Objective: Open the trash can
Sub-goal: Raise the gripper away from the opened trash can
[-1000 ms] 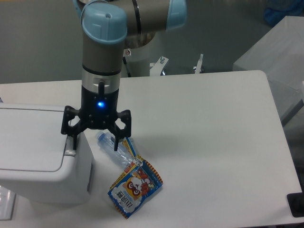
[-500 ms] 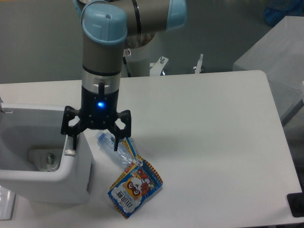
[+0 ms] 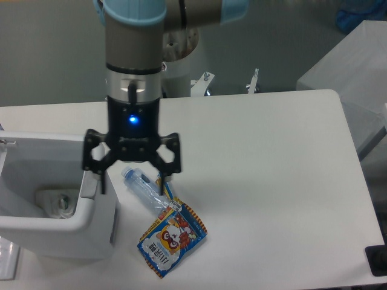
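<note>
The white trash can (image 3: pixel 91 232) stands at the left edge of the table. Its lid is up and out of sight, and the hollow inside shows with some crumpled rubbish at the bottom. The grey push-strip (image 3: pixel 89 186) runs along its right rim. My gripper (image 3: pixel 132 172) hangs open and empty just above that right rim, its left finger (image 3: pixel 92 162) over the strip and its right finger (image 3: pixel 172 162) over the table.
A clear plastic bottle (image 3: pixel 144 188) lies on the table just right of the can, under my gripper. A colourful snack packet (image 3: pixel 171 237) lies in front of it. A dark object (image 3: pixel 377 261) sits at the table's front right corner.
The lid was shut one second ago and has been open since half a second ago. My gripper has since risen a little and shifted slightly right, off the push-strip.
</note>
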`<state>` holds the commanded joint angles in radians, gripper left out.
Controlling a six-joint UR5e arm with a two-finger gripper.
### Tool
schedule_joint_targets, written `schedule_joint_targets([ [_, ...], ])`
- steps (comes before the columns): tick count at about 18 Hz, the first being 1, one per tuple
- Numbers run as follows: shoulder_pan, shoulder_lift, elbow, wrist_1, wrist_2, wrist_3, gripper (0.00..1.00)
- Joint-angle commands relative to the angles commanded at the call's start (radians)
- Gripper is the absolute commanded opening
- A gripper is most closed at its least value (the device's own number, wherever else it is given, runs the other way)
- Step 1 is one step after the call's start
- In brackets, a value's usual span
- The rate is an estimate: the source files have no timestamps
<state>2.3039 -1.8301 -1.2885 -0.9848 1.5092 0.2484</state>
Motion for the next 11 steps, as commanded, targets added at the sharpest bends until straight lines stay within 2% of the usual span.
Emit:
schedule_joint_targets([
  [2,0.023,0.002,-0.006,-0.024,0.015,0.055,1.00],
  [5,0.054,0.003,-0.026,-0.107,0.083,0.265,1.00],
  [8,0.066,0.005,-0.061,-0.123,0.140,0.418,1.00],
  [11,0.092,0.005,-0.075,-0.121,0.146,0.442,1.00],
])
